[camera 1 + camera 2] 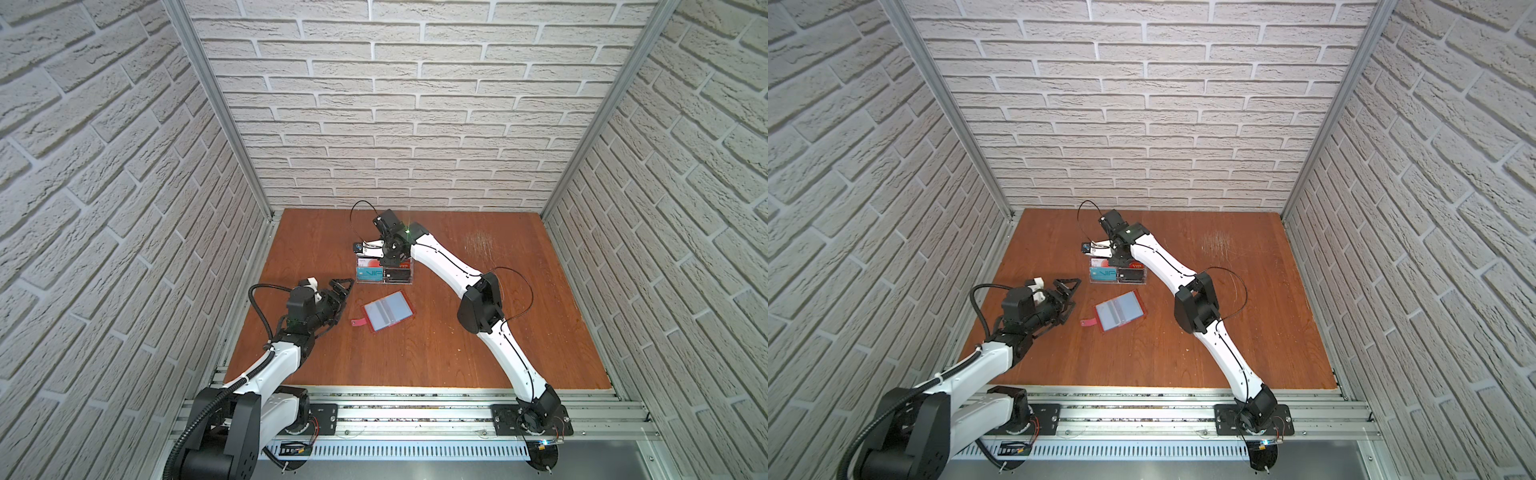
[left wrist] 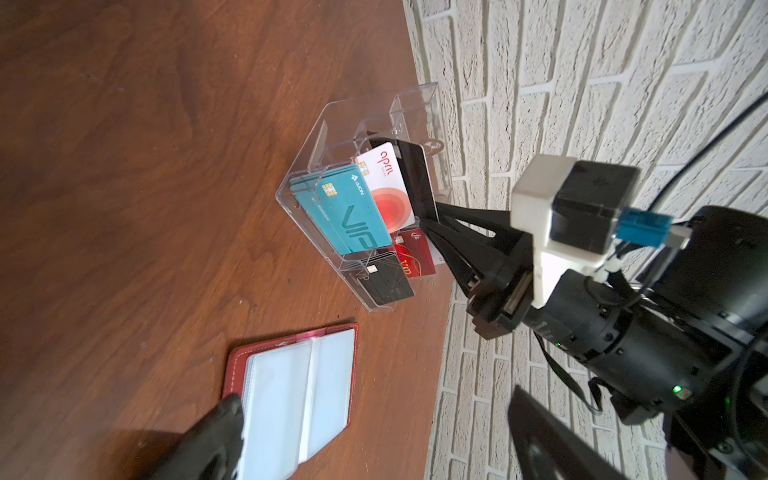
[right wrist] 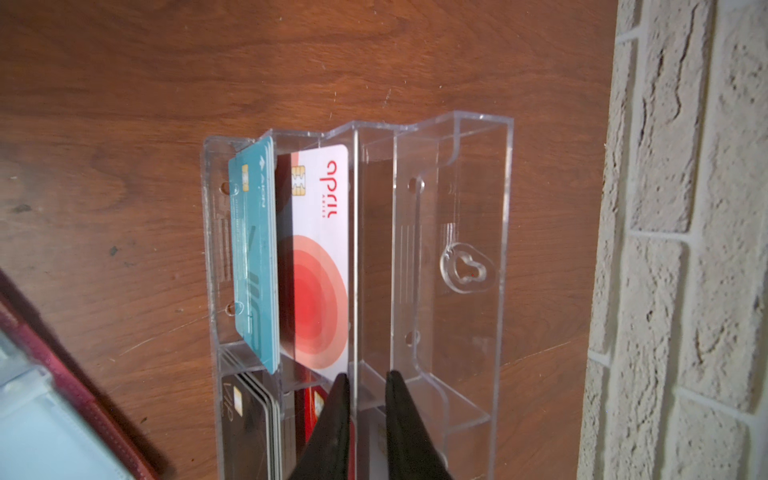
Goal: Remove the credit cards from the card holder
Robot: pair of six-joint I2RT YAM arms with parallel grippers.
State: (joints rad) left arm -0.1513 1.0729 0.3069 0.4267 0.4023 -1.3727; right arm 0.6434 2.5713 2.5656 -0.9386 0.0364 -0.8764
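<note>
Cut off, covered, too small

In the right wrist view the right hand (image 3: 368, 382) shows only its finger ends, and the card holder (image 3: 29, 424) is a blurred corner cut by the edge. In both top views the right arm (image 1: 440, 257) covers that hand's tips and part of the tray (image 1: 384, 283); print on the cards (image 1: 370, 273) is unreadable. A blurred finger (image 2: 216, 440) of the left hand (image 2: 374, 399) hides the holder's corner.

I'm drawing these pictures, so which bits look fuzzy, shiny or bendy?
Left wrist view: the black fingers of the left gripper are fuzzy, too near the lens. Right wrist view: the red booklet-style card holder in the corner is blurred. Both top views: a pale shiny patch glares on the brown wooden table, and the white brick-pattern walls splay outward.
</note>
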